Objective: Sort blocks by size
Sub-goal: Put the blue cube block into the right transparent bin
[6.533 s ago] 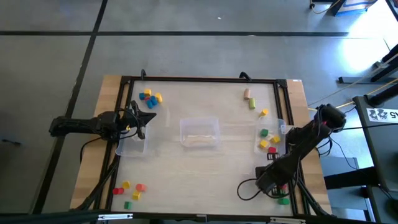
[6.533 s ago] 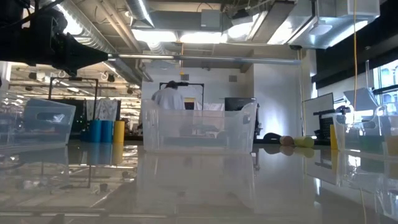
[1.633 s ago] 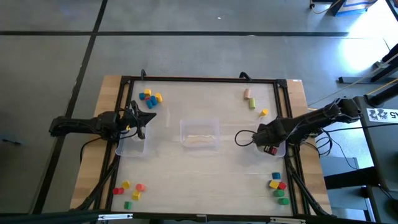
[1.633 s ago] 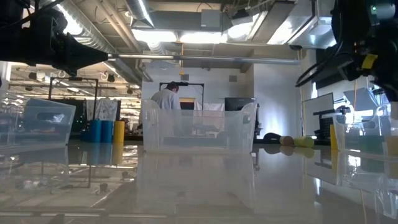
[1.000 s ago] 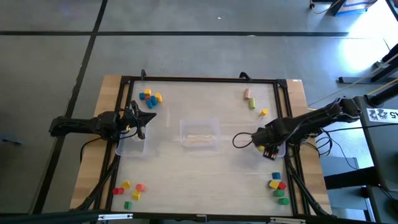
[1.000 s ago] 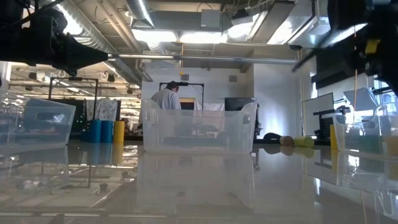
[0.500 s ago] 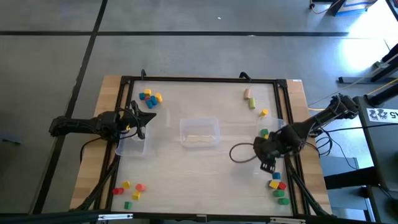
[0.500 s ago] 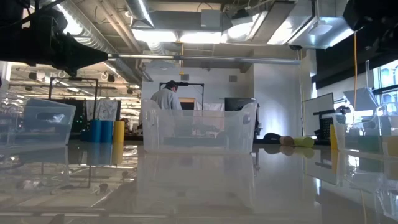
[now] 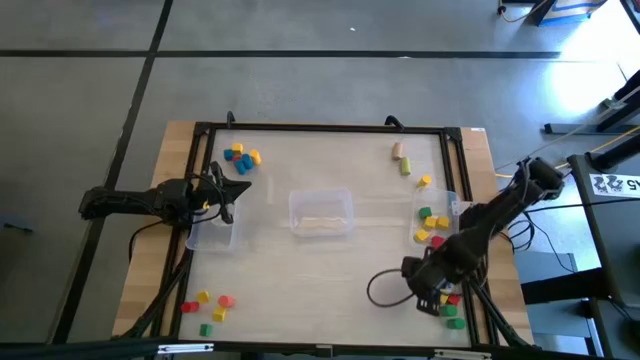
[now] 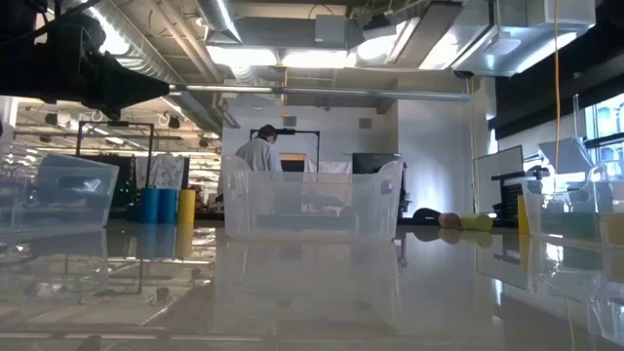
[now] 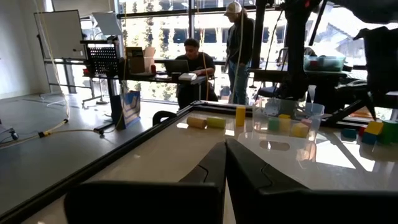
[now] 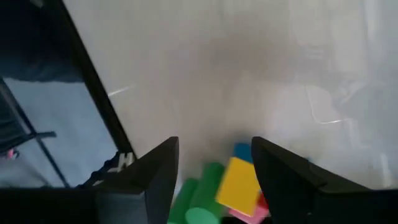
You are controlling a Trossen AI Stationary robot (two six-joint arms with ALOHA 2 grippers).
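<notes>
The blocks lie in small groups. One group (image 9: 241, 157) is at the far left and another (image 9: 208, 303) at the near left. Two cylinders (image 9: 402, 158) and a yellow piece (image 9: 424, 181) are at the far right. A pile (image 9: 455, 318) sits at the near right corner. My right gripper (image 9: 435, 296) hangs open above that pile, pointing steeply down. In its wrist view a yellow block (image 12: 236, 180), green cylinders (image 12: 202, 193) and a blue block (image 12: 242, 151) show between and beyond the fingers (image 12: 214, 165). My left gripper (image 9: 235, 190) waits shut at the left edge.
Three clear bins stand in a row across the table: left (image 9: 211, 232), centre (image 9: 320, 213), and right (image 9: 437, 222), the last holding green, red and yellow blocks. A black frame (image 9: 320, 127) runs round the table. People are in the room beyond (image 11: 236, 37).
My right gripper has swung from above the right bin toward the table's near edge and has tipped further downward. It now hangs over the near right pile. The blocks on the table have not moved.
</notes>
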